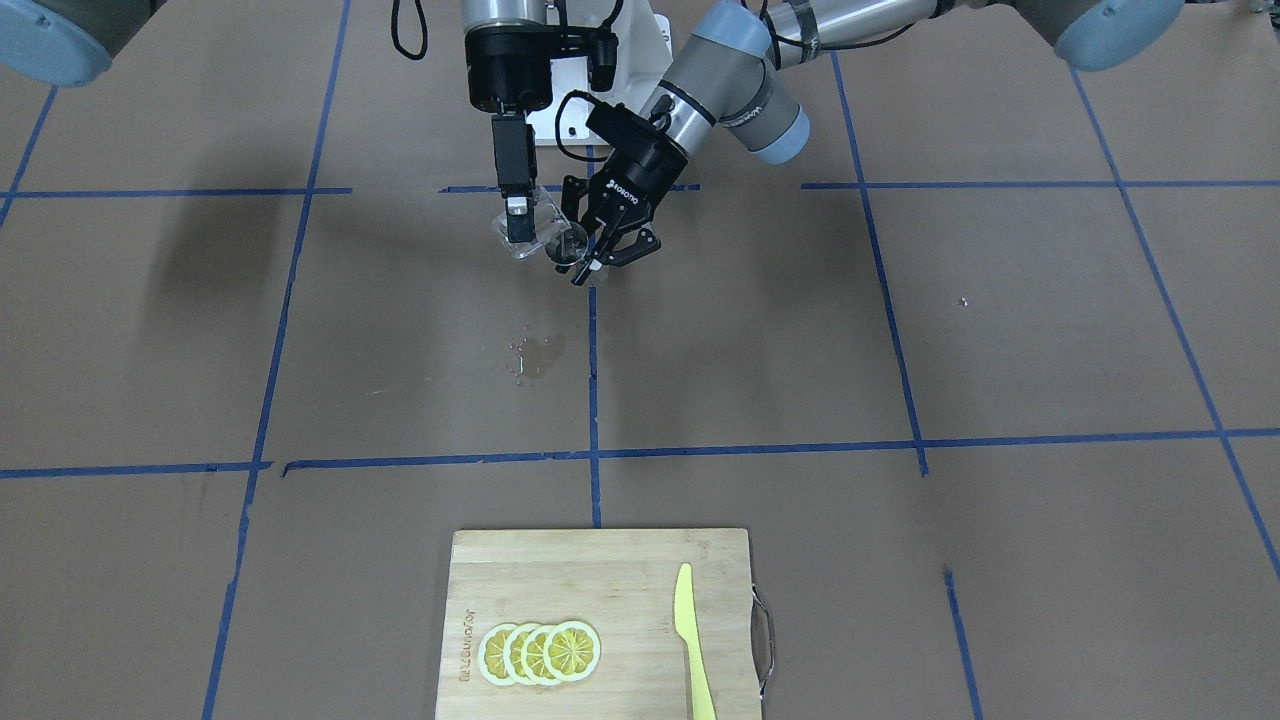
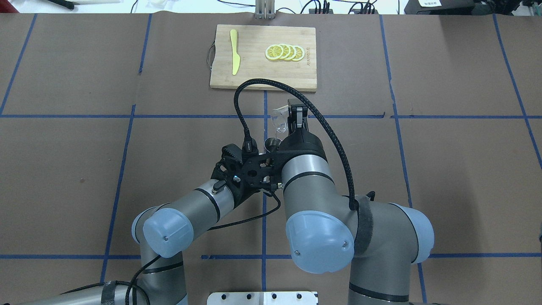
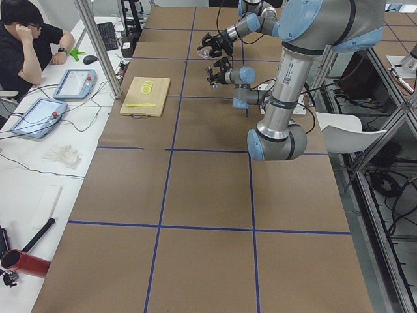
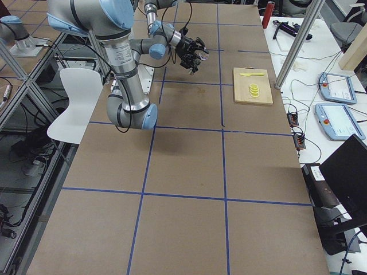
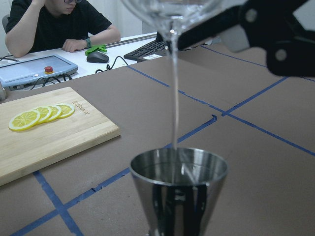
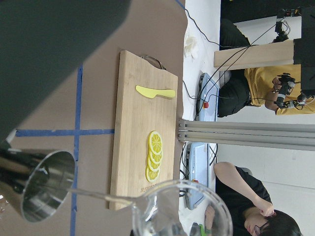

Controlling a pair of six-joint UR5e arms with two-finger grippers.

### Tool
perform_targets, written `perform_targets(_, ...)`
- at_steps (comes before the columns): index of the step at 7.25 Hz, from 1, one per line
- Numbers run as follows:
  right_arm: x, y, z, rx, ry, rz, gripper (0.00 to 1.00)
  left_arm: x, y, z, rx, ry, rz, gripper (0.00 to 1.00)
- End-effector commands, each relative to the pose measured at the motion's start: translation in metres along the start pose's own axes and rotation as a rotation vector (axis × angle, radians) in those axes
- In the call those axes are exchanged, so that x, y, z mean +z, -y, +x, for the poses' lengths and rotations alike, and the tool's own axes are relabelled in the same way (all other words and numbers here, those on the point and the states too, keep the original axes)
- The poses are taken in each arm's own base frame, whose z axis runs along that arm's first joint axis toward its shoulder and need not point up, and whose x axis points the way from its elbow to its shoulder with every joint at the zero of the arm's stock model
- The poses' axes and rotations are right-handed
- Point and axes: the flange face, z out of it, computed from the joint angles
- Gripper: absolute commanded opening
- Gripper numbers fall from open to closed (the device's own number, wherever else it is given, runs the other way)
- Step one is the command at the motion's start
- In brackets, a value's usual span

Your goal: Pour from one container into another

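Observation:
The clear glass cup (image 1: pixel 535 232) hangs tilted above the table with my right gripper (image 1: pixel 517 228) shut on it. Just beside and below it, my left gripper (image 1: pixel 590 262) is shut on the steel jigger (image 1: pixel 570 247), holding it upright. From overhead the cup (image 2: pixel 279 118) sits just beyond the jigger (image 2: pixel 271 145). A thin clear stream runs from the cup's lip (image 5: pixel 170 12) into the jigger's open top (image 5: pixel 179 169). The right wrist view shows the same stream between cup (image 6: pixel 182 211) and jigger (image 6: pixel 44 189).
A wooden cutting board (image 1: pixel 620 600) lies at the operators' edge of the table, bearing lemon slices (image 1: pixel 540 652) and a yellow knife (image 1: pixel 690 640). A wet spill mark (image 1: pixel 530 355) shows on the brown table below the grippers. A seated person (image 3: pixel 26 39) is at the side desk.

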Motion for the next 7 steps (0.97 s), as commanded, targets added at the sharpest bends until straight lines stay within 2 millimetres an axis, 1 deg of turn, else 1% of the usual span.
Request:
perform_targets(1,-0.002,0.001,0.0,0.022,0.003,0.012,0.0,0.0,0.0,0.0,-0.002,0.0,0.001,0.0)
perform_targets(3,-0.004,0.001,0.003,0.046,-0.001,0.024,0.0,0.0,0.001,0.001,-0.002,-0.001,0.002,0.0)
perform_targets(5,-0.004,-0.001,0.004,0.172,-0.008,0.053,0.0,0.0,0.003,0.001,-0.004,-0.007,0.003,0.0)
perform_targets(6,-0.005,0.0,0.008,0.242,-0.009,0.061,0.0,0.0,0.005,0.001,-0.005,-0.007,0.006,0.0)
perform_targets(7,-0.005,-0.002,0.017,0.305,-0.021,0.084,0.0,-0.001,0.005,0.001,-0.005,-0.007,0.006,0.0)
